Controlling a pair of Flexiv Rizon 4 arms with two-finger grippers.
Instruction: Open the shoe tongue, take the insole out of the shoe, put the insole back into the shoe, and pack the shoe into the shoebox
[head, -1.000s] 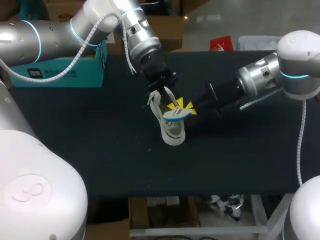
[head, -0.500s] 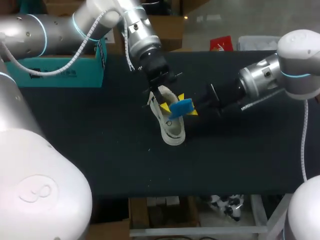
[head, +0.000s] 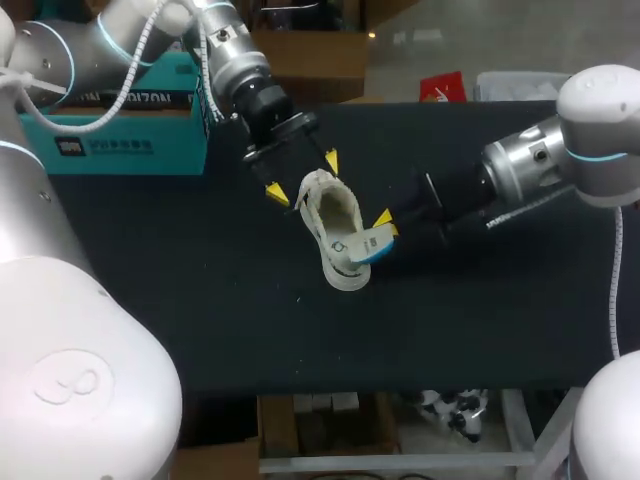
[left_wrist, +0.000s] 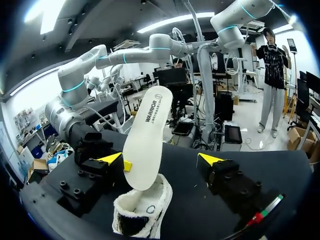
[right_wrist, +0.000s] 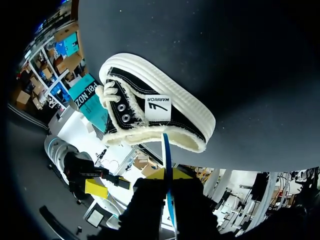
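A white fleece-lined shoe (head: 330, 215) lies on the black table, its black side and white sole toward the right wrist view (right_wrist: 155, 107). My right gripper (head: 383, 222) is at the shoe's heel, shut on the insole (head: 366, 246), which is blue on one face and white on the other. From the left wrist view the white insole (left_wrist: 147, 137) stands up out of the shoe (left_wrist: 142, 215). In the right wrist view its thin blue edge (right_wrist: 166, 155) runs between that gripper's fingers (right_wrist: 168, 175). My left gripper (head: 301, 175) hovers wide open just behind the shoe, holding nothing (left_wrist: 160, 160).
A teal shoebox (head: 110, 135) stands at the table's back left, beside my left arm. Bare black table (head: 200, 300) stretches in front of the shoe and to both sides.
My left gripper has opened wide, let go at the shoe's opening and drawn back toward the far left. The insole has tipped down toward the heel, still in my right gripper.
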